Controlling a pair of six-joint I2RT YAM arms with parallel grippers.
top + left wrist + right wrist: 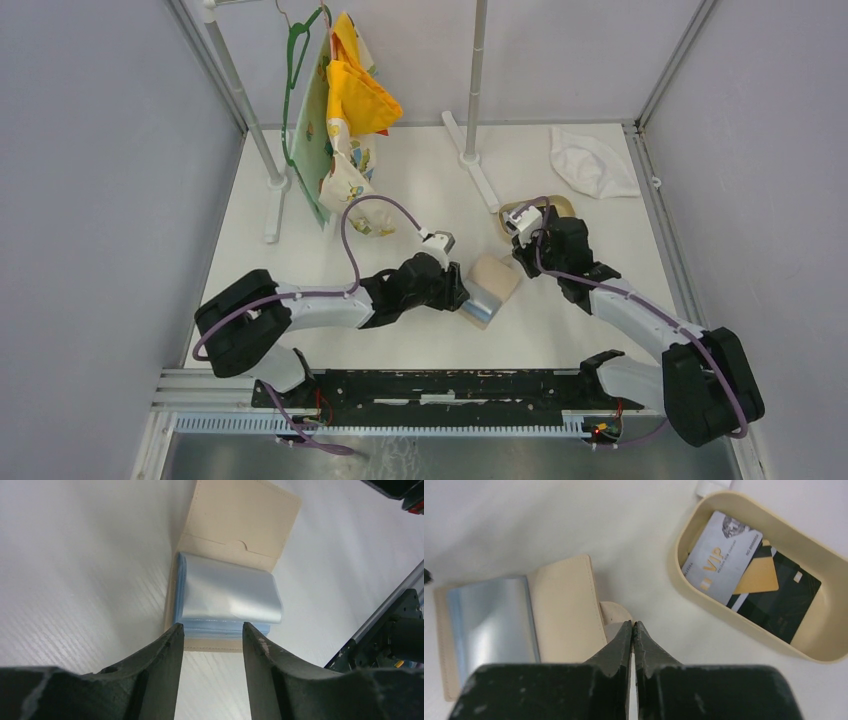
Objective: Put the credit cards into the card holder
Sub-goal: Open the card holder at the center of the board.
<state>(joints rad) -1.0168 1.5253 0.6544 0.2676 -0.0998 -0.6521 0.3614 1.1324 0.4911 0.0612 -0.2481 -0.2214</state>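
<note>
The card holder point(495, 282) lies open on the table point(430, 170), clear sleeves point(227, 592) facing up, between both grippers; the left gripper point(212, 630) stands at the sleeves' near edge, jaws moderately parted, holding nothing. The right gripper point(634, 627) is closed and empty by the snap tab point(616, 612); the credit cards point(724, 555) lie stacked in the oval tray point(681, 587)

Looking down past left gripper point(212, 630), fingers point(160, 665) parted, at near edge of opened card holder point(240, 515); bluish clear sleeves point(227, 592) bulging over tan cover on white surface point(75, 555).
</note>
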